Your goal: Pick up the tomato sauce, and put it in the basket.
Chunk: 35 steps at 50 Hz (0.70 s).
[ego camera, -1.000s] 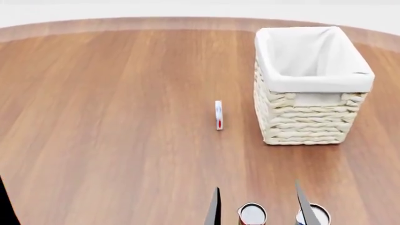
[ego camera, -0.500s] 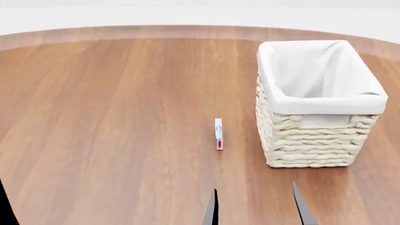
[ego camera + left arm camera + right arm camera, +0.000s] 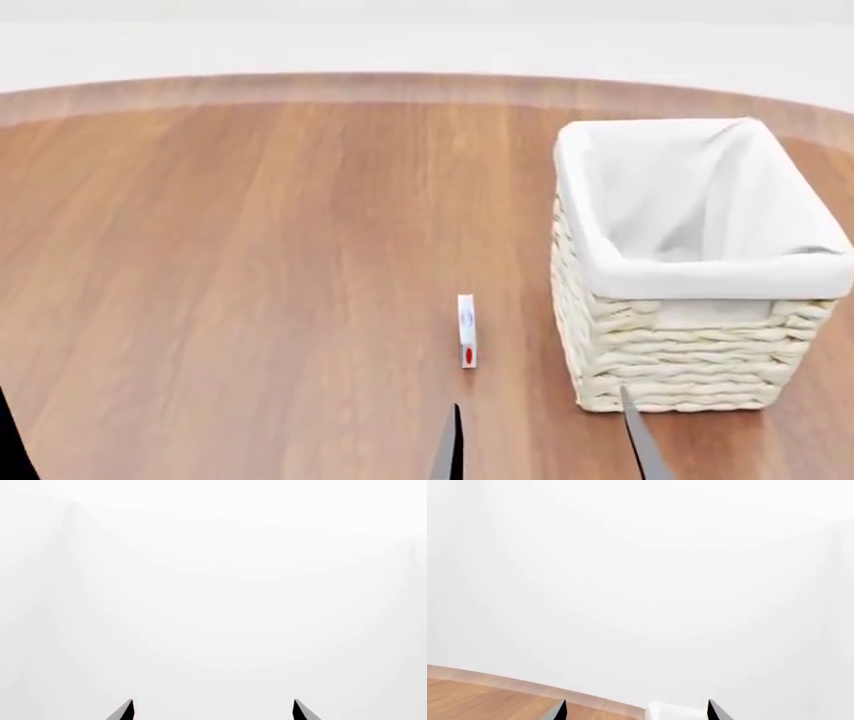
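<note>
The tomato sauce can is out of view in every frame. The cream wicker basket (image 3: 681, 340) with its white cloth lining stands on the wooden table at the right of the head view. Its interior shows only cloth. My right gripper (image 3: 541, 445) is open and empty; its two dark fingertips poke up at the bottom edge, just in front of the basket's near left corner. In the right wrist view the right gripper (image 3: 637, 711) points toward a white bit of the basket's lining (image 3: 677, 712). My left gripper (image 3: 213, 711) is open and empty, facing only white background.
A small thin white object with a red end (image 3: 466, 330) stands on the round wooden table (image 3: 240, 280), left of the basket. The table's far edge curves across the back. A dark sliver of my left arm (image 3: 4, 440) shows at the bottom left corner.
I have moved forward: the basket and the small white object slid down the picture. The two can tops seen at the bottom edge a second ago have dropped out of view.
</note>
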Tool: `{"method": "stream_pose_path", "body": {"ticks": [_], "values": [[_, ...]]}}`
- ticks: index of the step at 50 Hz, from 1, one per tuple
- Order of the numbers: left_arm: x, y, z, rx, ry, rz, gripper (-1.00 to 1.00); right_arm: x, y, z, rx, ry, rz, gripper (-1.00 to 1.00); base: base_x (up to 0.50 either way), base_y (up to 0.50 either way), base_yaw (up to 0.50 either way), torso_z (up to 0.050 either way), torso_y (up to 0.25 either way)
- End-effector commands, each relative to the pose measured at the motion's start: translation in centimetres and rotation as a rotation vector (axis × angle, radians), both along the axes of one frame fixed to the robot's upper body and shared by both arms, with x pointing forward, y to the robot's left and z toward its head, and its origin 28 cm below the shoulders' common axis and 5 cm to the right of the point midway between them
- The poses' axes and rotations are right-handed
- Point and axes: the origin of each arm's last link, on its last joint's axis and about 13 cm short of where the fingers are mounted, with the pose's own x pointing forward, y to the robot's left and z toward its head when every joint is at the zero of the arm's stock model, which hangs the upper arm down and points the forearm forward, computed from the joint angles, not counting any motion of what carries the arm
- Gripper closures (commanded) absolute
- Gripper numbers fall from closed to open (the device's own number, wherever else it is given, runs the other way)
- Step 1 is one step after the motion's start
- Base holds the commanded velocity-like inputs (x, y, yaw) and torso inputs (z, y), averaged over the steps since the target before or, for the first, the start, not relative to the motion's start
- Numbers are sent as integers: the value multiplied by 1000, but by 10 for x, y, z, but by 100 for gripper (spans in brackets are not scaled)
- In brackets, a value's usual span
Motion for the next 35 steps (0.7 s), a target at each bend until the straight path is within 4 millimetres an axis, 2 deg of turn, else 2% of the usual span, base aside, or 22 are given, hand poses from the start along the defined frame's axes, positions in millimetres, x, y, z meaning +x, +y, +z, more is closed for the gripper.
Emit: {"method": "stream_pose_path", "body": {"ticks": [1,17,29,35], "values": [[0,0,0,4,2,1,-100,0,0,0,1,-1,2,-100,227,0,0,0,0],[0,0,-1,4,4,2,-100,0,0,-1,4,-9,-1,-100,215,0,0,0,0],[1,0,-2,3,9,2,-100,1,1,-4,0,-3,0,-100,2,0,0,0,1],[1,0,-3,5,11,1,-100,-2,0,-14,7,35,-9,-100,0,0,0,0,0]]}}
